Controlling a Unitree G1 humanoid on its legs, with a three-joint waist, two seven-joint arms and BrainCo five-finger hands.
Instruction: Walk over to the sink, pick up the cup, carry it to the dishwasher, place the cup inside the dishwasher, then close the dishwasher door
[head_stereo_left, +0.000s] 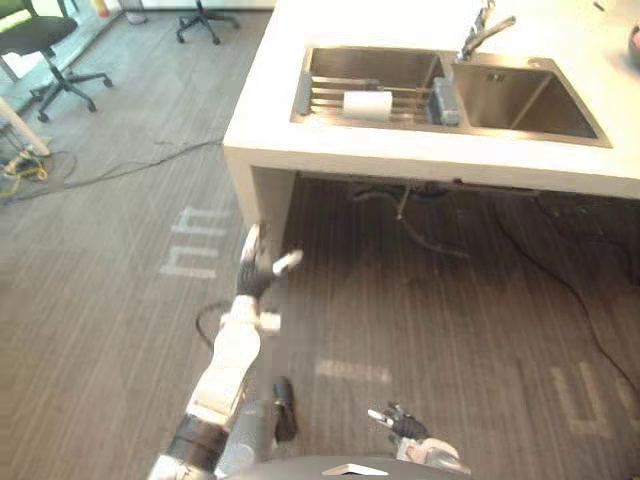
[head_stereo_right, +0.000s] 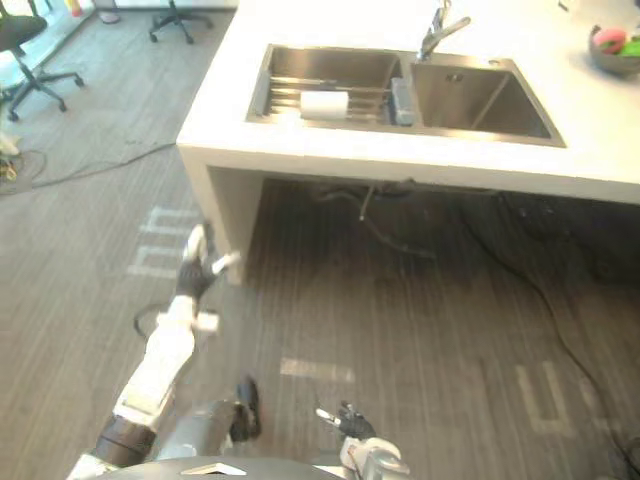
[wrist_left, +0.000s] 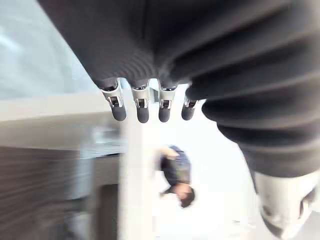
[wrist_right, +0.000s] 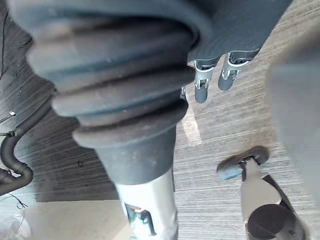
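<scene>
Where the left eye view looks down, the left hand (head_stereo_left: 258, 262) is raised with its fingers straight, holding nothing. The white cup (head_stereo_left: 367, 103) lies on a rack (head_stereo_left: 325, 100) in the sink (head_stereo_left: 360, 65), well beyond that hand. Pale floor markings (head_stereo_left: 195, 245) beside the hand are unreadable. The right hand (head_stereo_left: 405, 425) hangs low.

Left wrist view: fingers (wrist_left: 142, 110) loose, a person (wrist_left: 177, 172) past them.

Right wrist view: fingers (wrist_right: 200, 90) relaxed over the floor (wrist_right: 225, 130).

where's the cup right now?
Head views: the white cup lies, apparently on its side, on the wire rack across the left basin of the sink, left of the faucet.
</scene>
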